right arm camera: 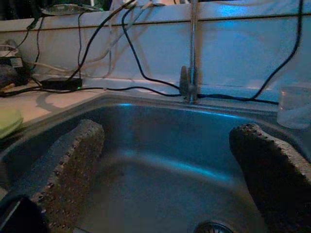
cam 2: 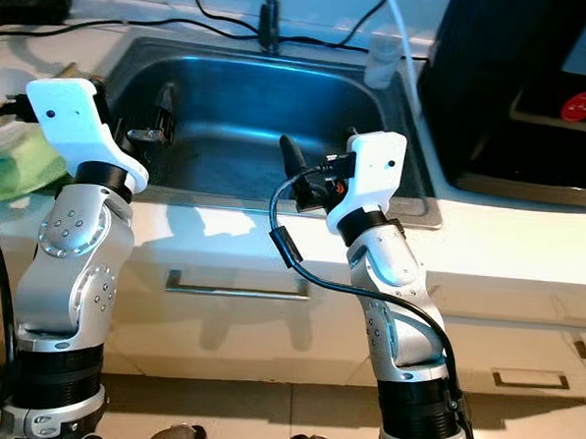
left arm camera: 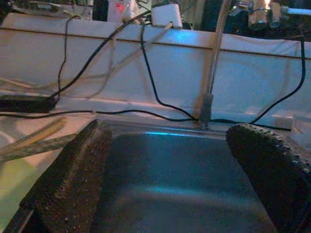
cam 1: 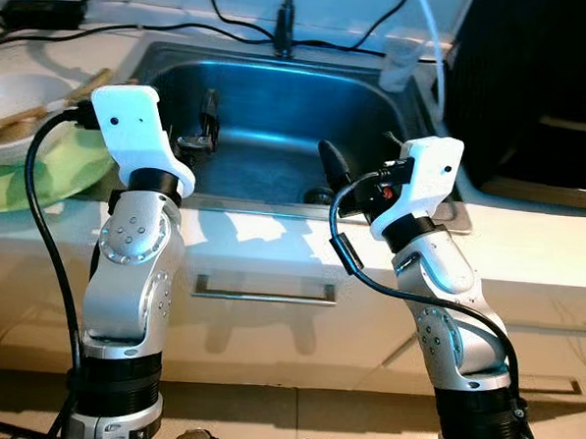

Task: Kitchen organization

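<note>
Sink, head views: steel sink (cam 1: 278,120) set in the white surface (cam 1: 272,238), both arms raised before it.
Left wrist view: left gripper (left arm camera: 180,174) released, fingers spread over the basin.
Right wrist view: right gripper (right arm camera: 170,179) released, above the drain (right arm camera: 214,227).

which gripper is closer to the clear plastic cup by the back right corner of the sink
Right. The right gripper hangs over the sink's right side, in front of the cup; the left gripper is over the sink's left side, farther off.
</note>
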Robot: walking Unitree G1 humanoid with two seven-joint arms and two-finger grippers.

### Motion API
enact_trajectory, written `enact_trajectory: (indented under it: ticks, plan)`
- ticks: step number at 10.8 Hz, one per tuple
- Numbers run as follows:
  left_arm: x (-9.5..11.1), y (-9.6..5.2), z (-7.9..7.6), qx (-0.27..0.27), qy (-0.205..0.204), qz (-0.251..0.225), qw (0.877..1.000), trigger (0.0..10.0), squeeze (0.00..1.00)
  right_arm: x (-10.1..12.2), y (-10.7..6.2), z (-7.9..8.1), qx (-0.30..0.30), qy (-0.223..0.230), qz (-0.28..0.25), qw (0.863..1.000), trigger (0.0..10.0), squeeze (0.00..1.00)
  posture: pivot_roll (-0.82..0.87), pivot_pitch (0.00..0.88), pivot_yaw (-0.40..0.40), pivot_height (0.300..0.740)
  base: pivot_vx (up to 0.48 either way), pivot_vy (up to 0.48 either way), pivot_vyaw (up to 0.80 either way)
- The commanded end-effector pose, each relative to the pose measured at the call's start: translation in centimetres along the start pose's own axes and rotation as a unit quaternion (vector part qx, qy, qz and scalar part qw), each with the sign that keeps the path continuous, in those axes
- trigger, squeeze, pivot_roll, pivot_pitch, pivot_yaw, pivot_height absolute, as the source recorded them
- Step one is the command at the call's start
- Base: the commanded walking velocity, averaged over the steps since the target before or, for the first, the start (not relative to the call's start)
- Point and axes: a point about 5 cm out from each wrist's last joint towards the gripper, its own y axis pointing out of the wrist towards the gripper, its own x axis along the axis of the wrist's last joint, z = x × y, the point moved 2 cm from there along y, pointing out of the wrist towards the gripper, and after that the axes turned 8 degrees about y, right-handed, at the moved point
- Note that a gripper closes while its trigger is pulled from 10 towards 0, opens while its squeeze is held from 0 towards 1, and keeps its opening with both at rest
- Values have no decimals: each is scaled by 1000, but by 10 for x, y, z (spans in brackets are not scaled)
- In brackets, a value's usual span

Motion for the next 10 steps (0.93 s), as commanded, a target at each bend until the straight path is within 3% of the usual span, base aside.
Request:
enact_trajectory:
  ticks: [1, 4, 10]
  plan:
    - [0, 2, 1, 6, 5, 3, 1000, 10000, 0, 3, 0, 1, 2, -2, -7, 1000, 10000, 0, -8, 109, -50, 740, 0, 480, 0]
    - [1, 1, 2, 7, 9, 1, 1000, 10000, 0, 4, 1, 2, 3, -2, -10, 1000, 10000, 0, -8, 107, -50, 740, 0, 480, 0]
    - [4, 2, 1, 6, 25, -8, 1000, 10000, 0, 5, 1, 0, -1, -5, -12, 1000, 10000, 0, -9, 109, -47, 740, 0, 0, 0]
